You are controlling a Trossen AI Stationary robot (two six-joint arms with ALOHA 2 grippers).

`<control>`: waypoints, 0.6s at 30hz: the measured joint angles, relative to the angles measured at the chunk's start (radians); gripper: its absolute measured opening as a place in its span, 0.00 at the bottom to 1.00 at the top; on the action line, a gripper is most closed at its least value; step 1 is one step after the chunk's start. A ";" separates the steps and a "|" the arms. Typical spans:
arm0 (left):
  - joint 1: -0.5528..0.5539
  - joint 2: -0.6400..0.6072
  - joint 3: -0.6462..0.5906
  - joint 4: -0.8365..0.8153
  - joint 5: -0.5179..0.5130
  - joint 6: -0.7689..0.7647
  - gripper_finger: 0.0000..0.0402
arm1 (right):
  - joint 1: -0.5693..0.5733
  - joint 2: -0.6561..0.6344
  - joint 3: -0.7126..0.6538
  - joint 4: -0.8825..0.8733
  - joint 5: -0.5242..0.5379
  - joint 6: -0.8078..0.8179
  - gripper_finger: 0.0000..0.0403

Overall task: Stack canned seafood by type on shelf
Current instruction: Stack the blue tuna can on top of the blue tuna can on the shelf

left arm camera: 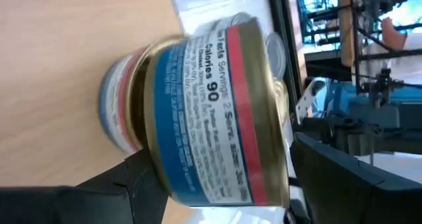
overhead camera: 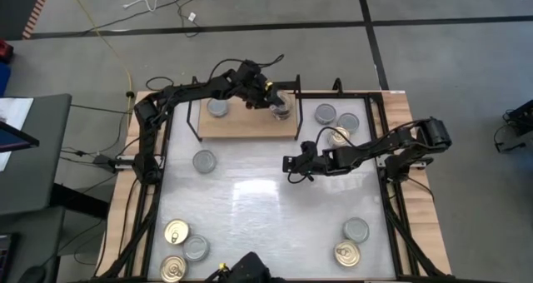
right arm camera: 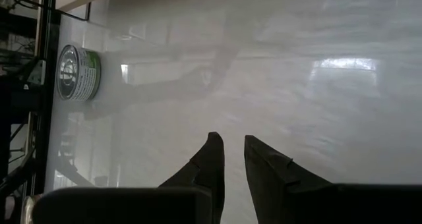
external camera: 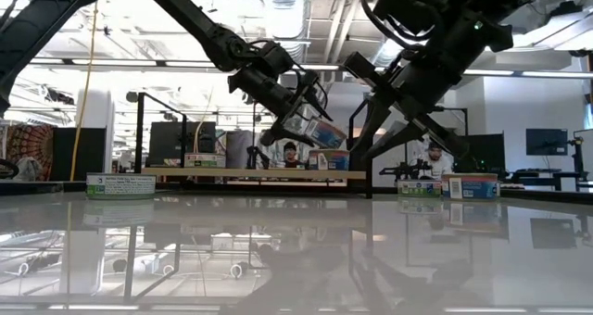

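Two dark jointed arms, black cables, tapered black claw fingers [right arm camera: 210, 163]
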 joint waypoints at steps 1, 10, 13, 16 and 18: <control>0.004 0.000 0.000 0.001 -0.013 -0.001 0.71 | 0.000 0.000 0.000 0.000 0.004 0.000 0.22; 0.016 -0.001 0.000 -0.013 0.028 -0.006 0.71 | -0.009 0.000 0.000 -0.003 0.014 -0.004 0.22; 0.017 -0.001 0.000 -0.021 0.055 0.020 0.71 | -0.014 0.000 0.000 -0.003 0.014 -0.004 0.22; 0.021 -0.001 0.000 -0.022 0.022 0.024 0.71 | -0.016 0.000 0.000 -0.003 0.014 -0.005 0.22; 0.022 -0.001 0.000 -0.030 0.016 0.005 0.71 | -0.019 0.000 0.000 -0.003 0.014 -0.008 0.22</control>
